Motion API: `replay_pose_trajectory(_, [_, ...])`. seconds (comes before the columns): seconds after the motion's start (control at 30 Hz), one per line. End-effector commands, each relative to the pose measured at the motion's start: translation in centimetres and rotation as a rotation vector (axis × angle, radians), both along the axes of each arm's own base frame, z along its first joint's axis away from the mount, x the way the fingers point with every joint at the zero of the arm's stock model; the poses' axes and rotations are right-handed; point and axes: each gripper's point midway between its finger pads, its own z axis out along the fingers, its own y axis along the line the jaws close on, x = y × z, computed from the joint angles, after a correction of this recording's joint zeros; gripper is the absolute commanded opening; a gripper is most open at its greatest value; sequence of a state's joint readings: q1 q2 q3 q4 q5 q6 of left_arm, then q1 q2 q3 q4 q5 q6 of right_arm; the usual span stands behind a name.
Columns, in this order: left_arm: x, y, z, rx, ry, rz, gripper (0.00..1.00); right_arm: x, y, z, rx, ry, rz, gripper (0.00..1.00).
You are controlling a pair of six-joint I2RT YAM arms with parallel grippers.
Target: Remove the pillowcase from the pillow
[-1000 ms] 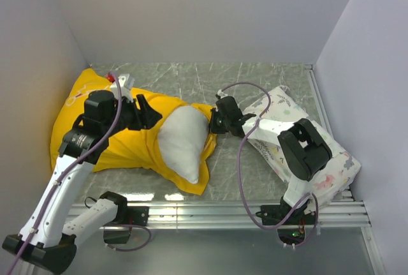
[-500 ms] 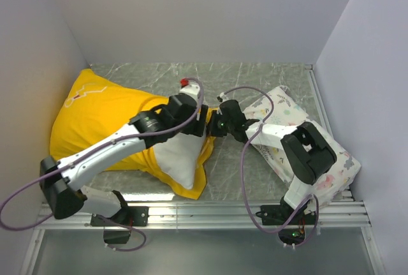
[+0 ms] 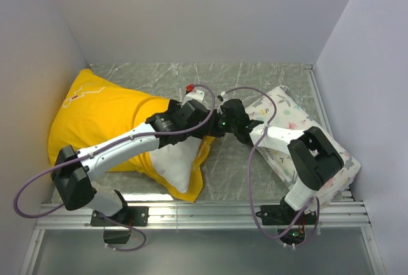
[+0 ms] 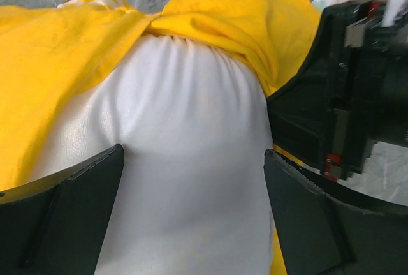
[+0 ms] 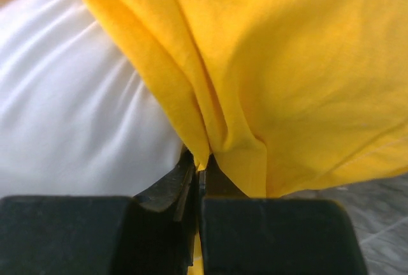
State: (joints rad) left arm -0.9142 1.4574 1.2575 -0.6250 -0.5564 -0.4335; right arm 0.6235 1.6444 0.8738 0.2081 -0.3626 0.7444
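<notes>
Left gripper (image 4: 191,189) released over pillow (image 4: 185,128); right gripper (image 5: 199,171) clenched on pillowcase (image 5: 287,64).
Left gripper: jaws spread wide, one finger (image 4: 76,185) either side of the bare white pillow end, holding nothing; whether they touch it cannot be told. Right gripper: jaws pressed together on a pinched fold of the yellow pillowcase rim, just beside the left gripper. Pillowcase: covers the pillow's far-left part, bunched at its opening. Pillow: left of centre on the table (image 3: 255,77), near end exposed. Printed pillow (image 3: 331,166): right side, beneath the right arm.
</notes>
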Motion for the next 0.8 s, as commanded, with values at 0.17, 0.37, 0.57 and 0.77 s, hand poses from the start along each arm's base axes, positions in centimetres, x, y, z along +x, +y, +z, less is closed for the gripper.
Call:
replay_pose_trajectory(0.17, [-0.5,2.0,-4.6,0.113,0.048,0.052,0.92,-0.5,2.0,6.0,0.168,-0.082,0.067,0.00])
replay_pose_trajectory(0.37, [-0.3,2.1,-6.5,0.117,0.100,0.045,0.21,-0.3,1.6,4.6,0.133,-0.069,0.050,0.00])
replay_pose_trajectory(0.57, [-0.1,1.8,-2.0,0.052,0.046,0.031,0.00,1.2,0.3,4.2,0.013,-0.112,-0.008,0.00])
replay_pose_trajectory(0.77, [-2.6,0.9,6.1,-0.145,0.000,-0.131,0.00,5.1,-2.8,3.8,-0.168,-0.141,-0.136,0.00])
